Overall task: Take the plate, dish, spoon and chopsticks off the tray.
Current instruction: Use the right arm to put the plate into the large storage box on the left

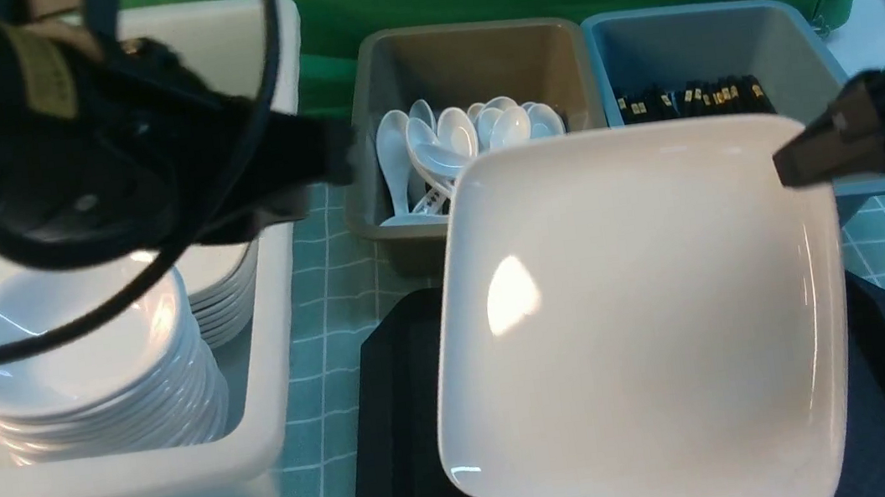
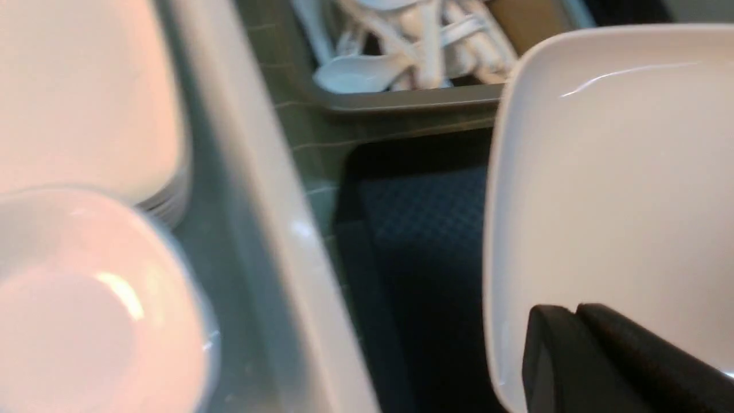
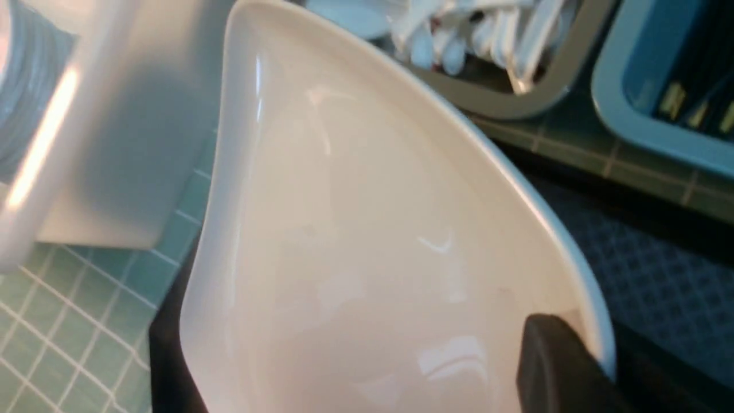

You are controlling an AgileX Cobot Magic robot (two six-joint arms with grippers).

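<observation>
The right jaws are clamped on the far right corner of the plate; in the right wrist view one black finger presses on the rim's inner face. The plate hangs tilted, its far edge raised and its near edge low over the tray; I cannot tell whether that near edge touches the tray. Bare strips of tray show left and right of the plate.

The left jaws are closed on nothing, the two black fingers lying pressed together. The left arm reaches across the white tub, its tip near the grey tub's left wall.

In the white tub stand stacks of small white dishes. A narrow strip of teal gridded counter separates this tub from the tray's left edge. Beyond the tray, the grey tub holds white soup spoons, and the blue tub beside it holds black chopsticks. The plate's raised far edge hides part of both tubs' near rims.
</observation>
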